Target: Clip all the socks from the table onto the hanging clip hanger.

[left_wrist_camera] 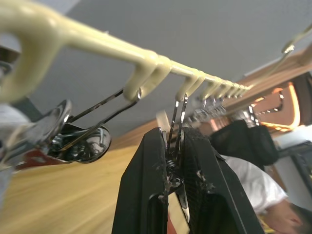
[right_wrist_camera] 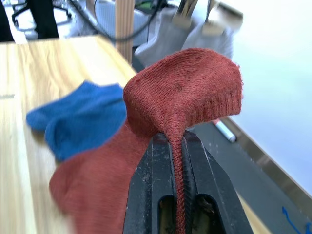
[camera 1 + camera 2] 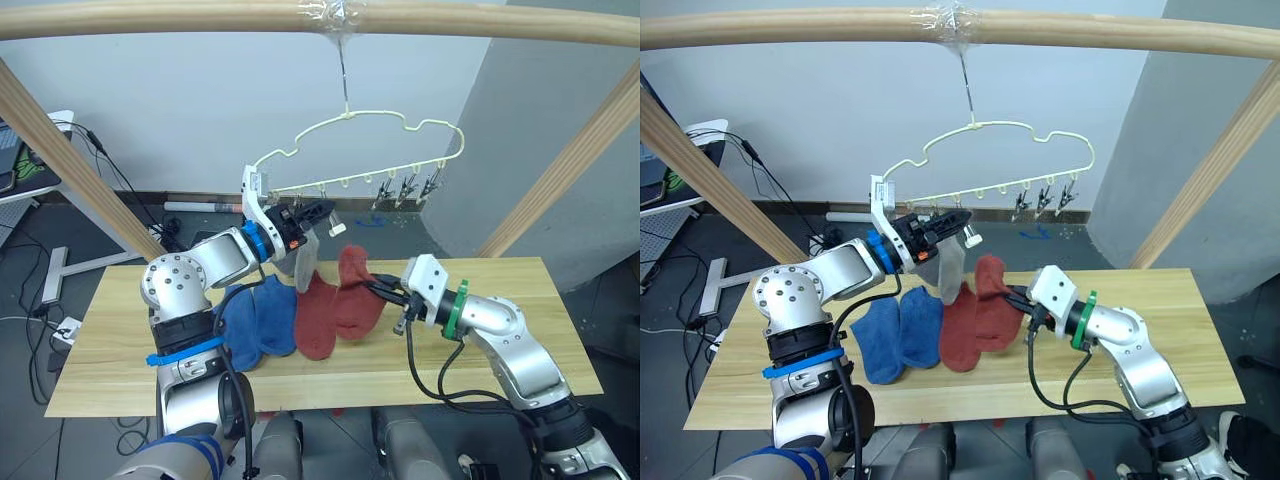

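Left arm: we see it raised off the table (image 3: 520, 300), elbow bent, forearm angled up toward the clip hanger (image 3: 400, 125). The left gripper (image 3: 322, 209) sits just under the left part of the hanger's bar. In the left wrist view its two black fingers (image 1: 141, 195) are pressed onto a metal clip (image 1: 175, 146) that hangs from one of the bar's loops, so we log it as closed on that clip. A second clip (image 1: 83, 141) hangs just beside it on the next loop.

A light grey sock (image 3: 306, 262) dangles right below the left gripper; we cannot tell which clip holds it.

On the table: two blue socks (image 3: 255, 320) lie flat side by side, left of centre. Just right of them, touching, lie the rust-red socks (image 3: 335, 305); one is flat on the planks, the other has its upper part lifted off the wood.

Right arm: we see it low over the table, forearm reaching in from the right toward the centre. The right gripper (image 2: 178, 161) is clamped tight on a fold of the lifted rust-red sock, knit fabric pinched between the two fingers, the rest of the sock bulging above them.

Hanger: it hangs by its hook from the taped pole (image 3: 330, 18) overhead. Three empty clips (image 3: 408, 188) hang at the right end of the bar.
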Robot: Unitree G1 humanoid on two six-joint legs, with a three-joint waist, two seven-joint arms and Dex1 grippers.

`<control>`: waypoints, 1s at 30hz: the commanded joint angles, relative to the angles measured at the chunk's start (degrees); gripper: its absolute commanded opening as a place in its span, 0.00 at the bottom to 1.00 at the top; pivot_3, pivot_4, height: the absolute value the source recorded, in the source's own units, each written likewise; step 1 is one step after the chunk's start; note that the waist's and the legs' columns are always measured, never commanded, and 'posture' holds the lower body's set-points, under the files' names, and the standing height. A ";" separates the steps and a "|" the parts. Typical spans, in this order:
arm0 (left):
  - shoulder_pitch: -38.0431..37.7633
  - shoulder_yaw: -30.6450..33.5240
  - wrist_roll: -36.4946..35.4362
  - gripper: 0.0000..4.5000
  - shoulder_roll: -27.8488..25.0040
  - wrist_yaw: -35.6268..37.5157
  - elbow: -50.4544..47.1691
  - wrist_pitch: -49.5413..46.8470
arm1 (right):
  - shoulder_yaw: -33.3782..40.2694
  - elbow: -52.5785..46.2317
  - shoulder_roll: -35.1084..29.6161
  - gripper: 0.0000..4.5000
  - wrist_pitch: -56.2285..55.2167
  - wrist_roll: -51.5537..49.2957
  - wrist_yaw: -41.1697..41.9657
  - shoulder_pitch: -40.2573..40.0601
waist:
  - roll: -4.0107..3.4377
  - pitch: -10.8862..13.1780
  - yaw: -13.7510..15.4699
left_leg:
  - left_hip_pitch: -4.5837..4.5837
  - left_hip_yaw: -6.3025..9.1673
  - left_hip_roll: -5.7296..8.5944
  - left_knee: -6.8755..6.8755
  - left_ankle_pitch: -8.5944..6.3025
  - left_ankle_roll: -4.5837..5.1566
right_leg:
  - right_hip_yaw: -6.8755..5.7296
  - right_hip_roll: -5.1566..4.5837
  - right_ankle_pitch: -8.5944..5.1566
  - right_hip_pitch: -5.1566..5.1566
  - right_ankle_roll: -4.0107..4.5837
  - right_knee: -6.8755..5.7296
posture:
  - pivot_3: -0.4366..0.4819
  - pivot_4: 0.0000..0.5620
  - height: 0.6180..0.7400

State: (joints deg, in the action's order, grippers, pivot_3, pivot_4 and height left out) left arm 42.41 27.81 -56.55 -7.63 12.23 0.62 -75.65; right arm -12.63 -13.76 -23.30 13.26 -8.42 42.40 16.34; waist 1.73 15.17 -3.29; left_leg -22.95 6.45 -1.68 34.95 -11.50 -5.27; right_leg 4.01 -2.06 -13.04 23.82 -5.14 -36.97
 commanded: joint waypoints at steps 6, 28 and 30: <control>-0.49 -0.65 -4.30 0.04 -0.10 -1.90 -1.65 -0.92 | 0.88 -3.48 1.50 0.00 2.67 -1.37 -1.09 2.19 | 0.00 0.00 0.05 | -0.04 -0.01 0.00 -0.01 -0.01 -0.01 | 0.01 0.00 0.00 0.02 0.00 0.04 | 0.46 0.40 1.00; -4.13 -3.13 -8.07 0.04 -4.92 -1.72 -4.09 0.65 | 2.18 -10.91 -0.34 0.00 8.69 -6.89 -0.87 1.50 | 0.00 0.00 0.17 | -0.06 -0.02 0.00 -0.02 -0.01 -0.01 | 0.02 -0.01 0.00 0.08 0.01 0.02 | 0.49 0.39 1.00; -4.32 -3.03 -8.69 0.04 -4.64 -2.02 -4.39 0.73 | 1.97 -11.45 -0.36 0.00 9.17 -7.11 -1.34 1.46 | 0.00 0.00 0.16 | -0.06 -0.02 0.00 -0.03 -0.01 -0.01 | 0.02 -0.01 0.00 0.09 0.02 0.02 | 0.49 0.39 1.00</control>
State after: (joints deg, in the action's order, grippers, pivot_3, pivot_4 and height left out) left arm 38.73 25.13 -63.38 -12.19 10.55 -2.67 -74.67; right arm -11.76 -22.31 -23.62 22.35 -14.63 41.20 17.97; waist 1.73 15.17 -3.14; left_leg -23.02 6.42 -1.68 34.92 -11.51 -5.28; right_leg 4.03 -2.07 -13.04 23.92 -5.12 -36.95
